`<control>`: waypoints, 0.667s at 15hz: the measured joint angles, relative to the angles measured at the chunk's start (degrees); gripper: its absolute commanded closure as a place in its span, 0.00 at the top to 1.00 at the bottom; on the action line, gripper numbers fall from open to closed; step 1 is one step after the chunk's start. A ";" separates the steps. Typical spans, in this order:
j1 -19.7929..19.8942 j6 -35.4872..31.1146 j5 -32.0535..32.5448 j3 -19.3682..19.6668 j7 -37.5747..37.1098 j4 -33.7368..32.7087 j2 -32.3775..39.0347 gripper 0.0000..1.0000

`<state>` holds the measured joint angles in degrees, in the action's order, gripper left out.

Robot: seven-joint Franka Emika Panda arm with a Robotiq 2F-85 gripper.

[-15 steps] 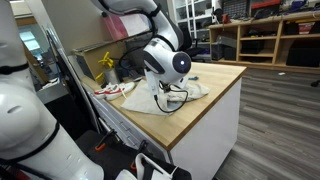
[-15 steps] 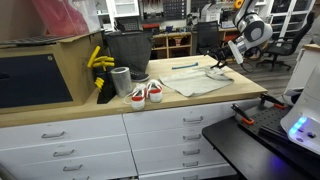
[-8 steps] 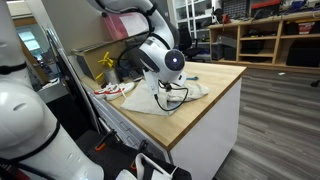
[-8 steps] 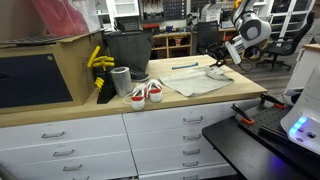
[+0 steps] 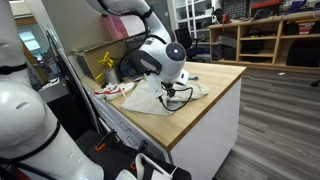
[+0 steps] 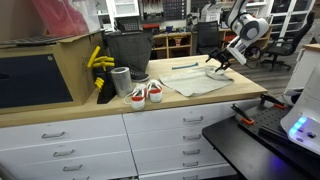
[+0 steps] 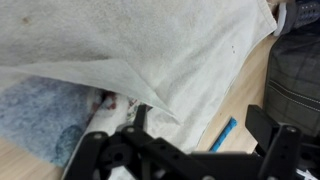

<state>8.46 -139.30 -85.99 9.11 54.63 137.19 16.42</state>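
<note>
A white cloth point(image 6: 195, 80) lies spread on the wooden counter point(image 6: 180, 100); in the wrist view the cloth point(image 7: 150, 50) fills most of the picture, with a folded edge running under the jaws. My gripper point(image 7: 200, 128) hangs open just above that edge, empty; both exterior views show the gripper point(image 5: 166, 93) point(image 6: 219, 62) over the cloth's end. A small blue stick point(image 7: 224, 135) lies on bare wood beside the cloth, between the fingers' line of sight. One dark finger point(image 7: 268, 125) stands over the wood.
A pair of red and white shoes point(image 6: 145, 94) sits near the counter's front. Behind them stand a grey cup point(image 6: 121, 80), a black bin point(image 6: 125, 50) and something yellow point(image 6: 98, 60). A dark checked thing point(image 7: 296, 75) borders the counter.
The wrist has turned and shifted a little over the cloth's end. The jaws have stayed open and the cloth has not moved.
</note>
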 measured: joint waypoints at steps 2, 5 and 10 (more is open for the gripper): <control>-0.15 -0.97 0.89 -0.06 0.00 -0.39 0.24 1.00; -1.17 -5.02 1.00 -0.67 0.00 -1.93 1.17 1.00; -3.63 -10.87 1.31 -2.07 0.08 -4.71 2.54 1.00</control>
<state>4.82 -150.17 -84.68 7.03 54.71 132.47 18.97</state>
